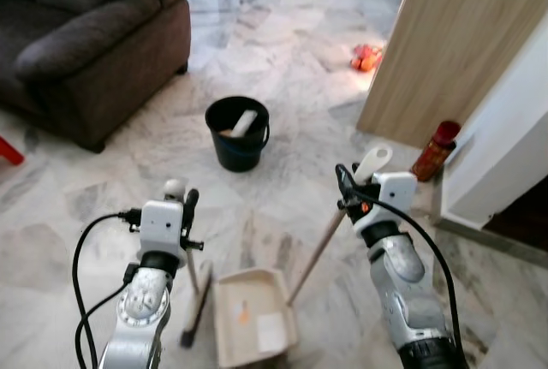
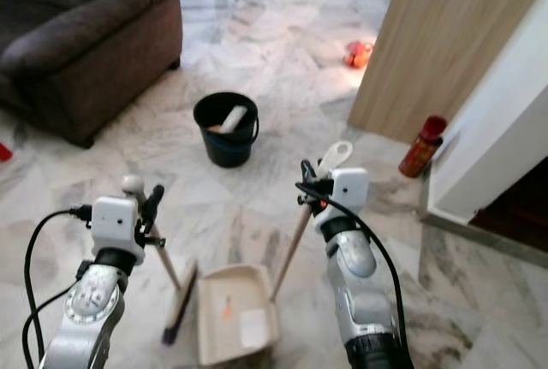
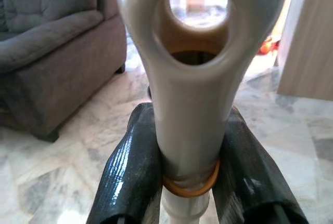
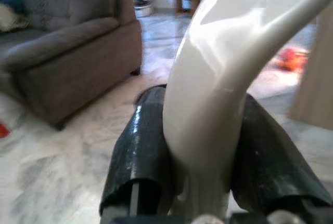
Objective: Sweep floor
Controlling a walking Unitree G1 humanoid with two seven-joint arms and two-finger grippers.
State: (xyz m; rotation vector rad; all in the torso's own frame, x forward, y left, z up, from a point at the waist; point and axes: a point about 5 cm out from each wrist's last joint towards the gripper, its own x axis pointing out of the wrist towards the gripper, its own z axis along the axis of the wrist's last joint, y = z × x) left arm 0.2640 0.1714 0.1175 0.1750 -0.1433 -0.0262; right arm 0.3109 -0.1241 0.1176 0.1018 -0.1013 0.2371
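The floor (image 1: 282,52) is polished grey-veined marble, glossy under the light, and the sofa (image 1: 77,35) at upper left is matt brown woven cloth. The broom handle (image 3: 195,78) and dustpan (image 1: 253,313) are smooth cream plastic, the bucket (image 1: 237,133) glossy black plastic, and the panel (image 1: 462,35) at upper right pale wood-grain.

floor (image 1: 282,61): grey-veined white marble | sofa (image 1: 77,35): dark brown | bucket (image 1: 237,133): black | dustpan (image 1: 253,318): cream

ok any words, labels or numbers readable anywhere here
None can be read.
The red can by the wooden panel: any print is too blurred to read.
The white patch inside the dustpan: no lettering can be made out.
The black bucket: no label shows.
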